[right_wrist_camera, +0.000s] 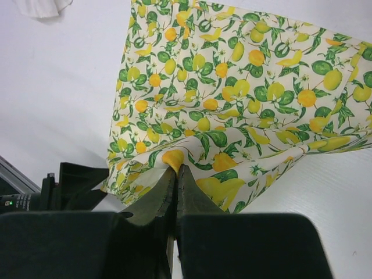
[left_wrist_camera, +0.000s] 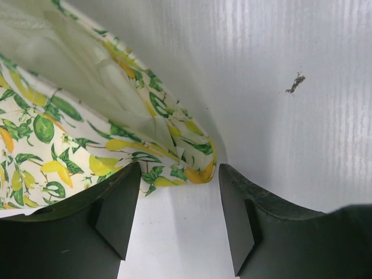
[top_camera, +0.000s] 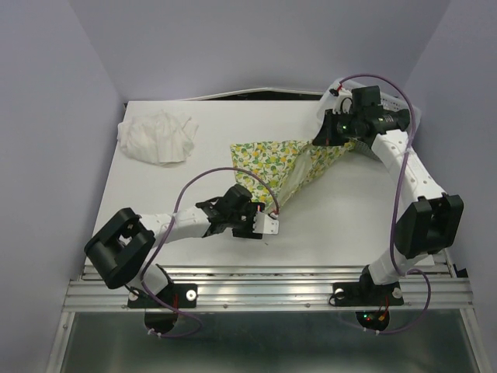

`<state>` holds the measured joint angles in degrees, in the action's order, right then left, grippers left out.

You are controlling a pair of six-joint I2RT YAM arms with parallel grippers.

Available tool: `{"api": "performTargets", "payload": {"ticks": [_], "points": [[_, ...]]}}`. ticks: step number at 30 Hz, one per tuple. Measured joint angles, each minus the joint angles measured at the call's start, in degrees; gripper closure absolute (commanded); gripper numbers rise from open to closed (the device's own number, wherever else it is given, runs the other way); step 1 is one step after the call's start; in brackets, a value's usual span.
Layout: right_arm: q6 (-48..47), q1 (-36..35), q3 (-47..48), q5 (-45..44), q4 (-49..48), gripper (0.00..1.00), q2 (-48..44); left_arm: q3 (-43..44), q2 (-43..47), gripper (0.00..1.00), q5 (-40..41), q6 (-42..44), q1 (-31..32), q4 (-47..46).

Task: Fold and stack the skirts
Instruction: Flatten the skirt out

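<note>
I'm seeing the right claw pinching the lemon-print skirt by its far corner (jaws tight on cloth), the left claw hanging wide at its near tip; it is lying across the worktop, the white skirt crumpled far-left.

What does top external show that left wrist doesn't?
Only top external: the crumpled plain white cloth skirt at the back left, and the right hand shut on the far edge of the lemon-print cloth skirt. Only left wrist: a small dark speck on the flat white table. Both: the lemon-print skirt, the table, and the open left hand at the skirt's near corner, not closed on it.
</note>
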<state>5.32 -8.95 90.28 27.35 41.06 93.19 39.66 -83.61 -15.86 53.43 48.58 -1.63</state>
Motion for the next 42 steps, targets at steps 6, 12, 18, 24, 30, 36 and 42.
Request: {"api": "performTargets", "payload": {"ticks": [6, 12, 18, 24, 30, 36, 42], "points": [[1.0, 1.0, 0.0, 0.9, -0.3, 0.99, 0.1, -1.9, 0.0, 0.38, 1.3, -0.9, 3.1, -1.4], [1.1, 1.1, 0.0, 1.6, -0.5, 0.99, 0.1, -2.3, -1.6, 0.56, 4.7, -2.6, 3.8, -4.9], [0.6, 1.1, 0.0, 1.7, -0.6, 0.99, 0.1, -2.2, -3.8, 0.96, 8.5, -5.4, 2.6, -8.4], [-3.9, 1.1, 0.0, 1.1, -0.2, 0.99, 0.1, 0.0, 0.4, 1.00, 4.6, -7.5, -2.0, -1.8], [-13.8, 1.1, -2.3, -0.3, 1.7, 0.99, 0.1, 4.1, 18.3, 1.00, -2.6, -7.1, -8.0, 13.7], [-23.8, 1.1, -5.9, 0.9, 8.0, 0.60, 0.6, 4.6, 23.2, 1.00, -8.9, -7.9, -14.9, 25.6], [-27.4, 1.1, 0.9, 3.9, 11.9, 0.11, 8.4, 12.5, 7.2, 1.00, -14.2, -13.2, -21.1, 29.3]]}}
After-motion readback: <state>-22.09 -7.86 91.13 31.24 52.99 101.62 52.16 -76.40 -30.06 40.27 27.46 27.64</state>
